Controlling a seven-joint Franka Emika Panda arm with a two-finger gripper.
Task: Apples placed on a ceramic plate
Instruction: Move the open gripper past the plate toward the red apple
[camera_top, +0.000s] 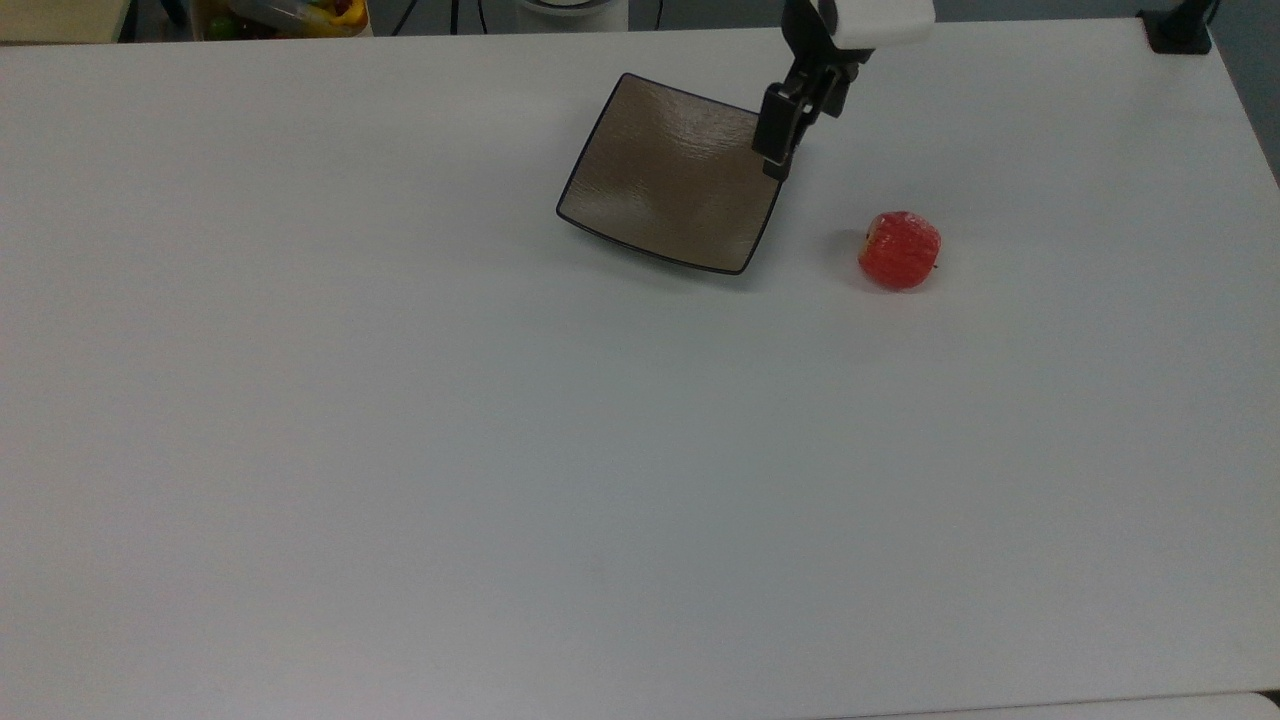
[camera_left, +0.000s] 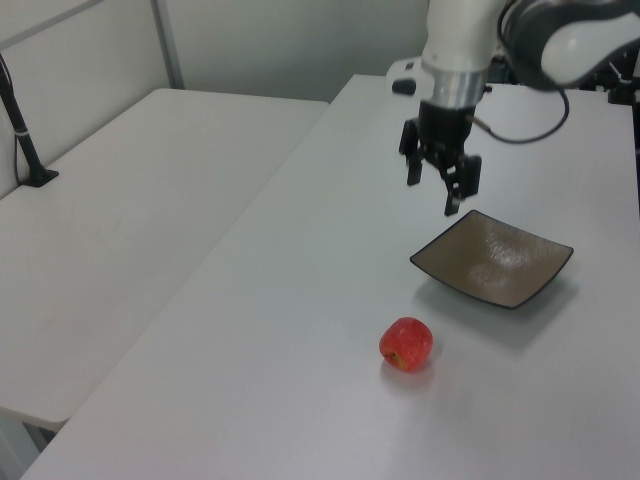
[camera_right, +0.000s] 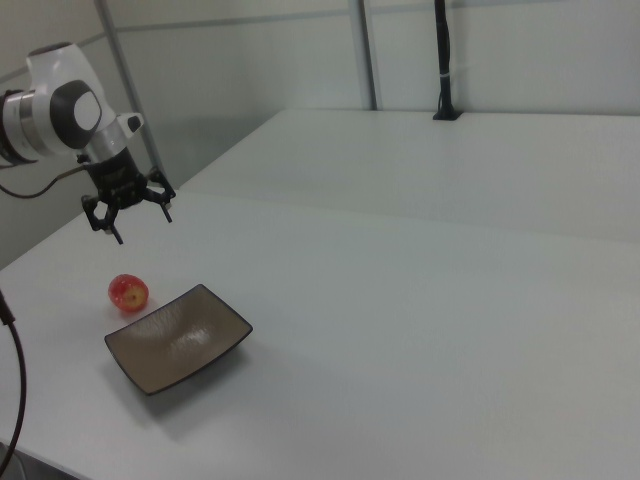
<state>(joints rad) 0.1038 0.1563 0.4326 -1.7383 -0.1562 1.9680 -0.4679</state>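
The small red apple (camera_top: 900, 250) lies on the white table, to the top view's right of the square brown-grey plate (camera_top: 670, 175), about one apple-width from its rim. Nothing is on the plate. My gripper (camera_top: 790, 150) hangs open and empty in the air over the plate's right corner in the top view. In the left view the gripper (camera_left: 431, 195) hovers beyond the plate (camera_left: 492, 258), with the apple (camera_left: 405, 343) nearer the camera. In the right view the gripper (camera_right: 143, 228) is above and behind the apple (camera_right: 128, 292) and the plate (camera_right: 178, 337).
A black clamp post (camera_top: 1180, 30) stands at the table's far right corner in the top view. A bin of colourful items (camera_top: 285, 15) sits beyond the far edge. A second white table (camera_left: 120, 220) adjoins on the left view's left.
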